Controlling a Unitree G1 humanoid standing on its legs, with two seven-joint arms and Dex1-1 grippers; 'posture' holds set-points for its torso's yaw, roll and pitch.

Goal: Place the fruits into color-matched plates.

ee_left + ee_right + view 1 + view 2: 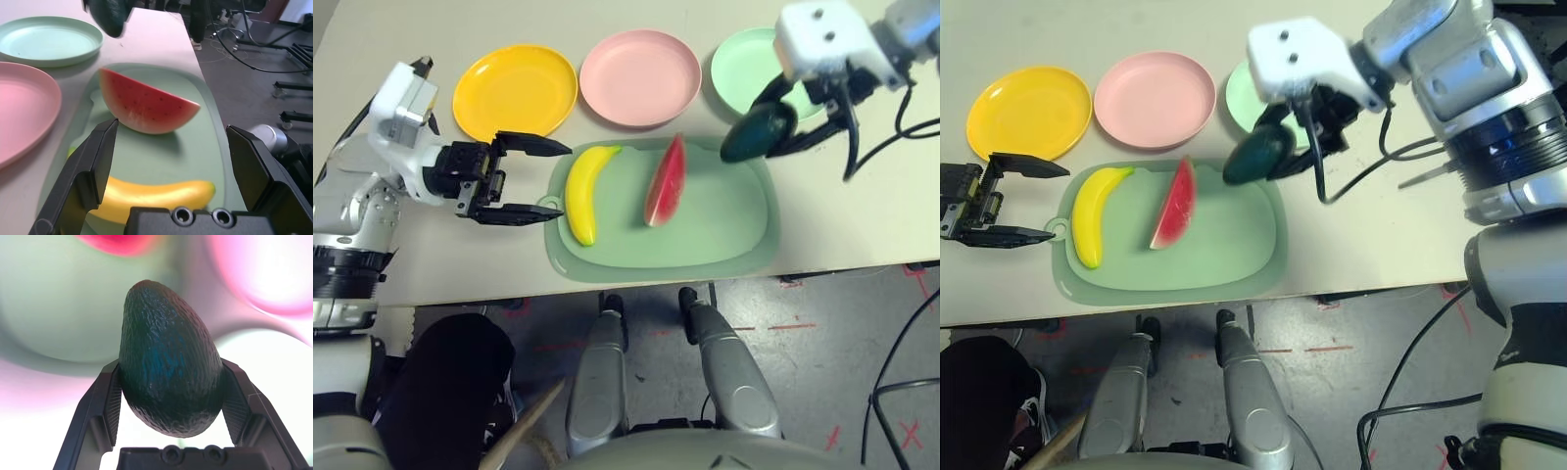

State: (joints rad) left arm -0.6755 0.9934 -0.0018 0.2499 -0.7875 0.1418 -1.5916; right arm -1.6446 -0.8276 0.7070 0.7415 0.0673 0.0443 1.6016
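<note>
Head views: right gripper (pixel 773 132) clamped on avocado (pixel 756 132), raised over cutting mat (pixel 724 240) corner beside mint plate (pixel 739 69). Banana (pixel 584 191) and watermelon (pixel 666 181) on mat. Left gripper (pixel 524 181) spread wide, beside banana.

Left wrist view: fingers (pixel 90 169) apart, framing banana.

Right wrist view: avocado pinched between both fingers (pixel 105 406).

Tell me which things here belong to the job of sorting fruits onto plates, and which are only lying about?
Belong to the job:
- banana
- watermelon wedge
- avocado, held in the right tool
- yellow plate
- pink plate
- green plate

Only lying about:
- green mat
- cables on the floor
</note>
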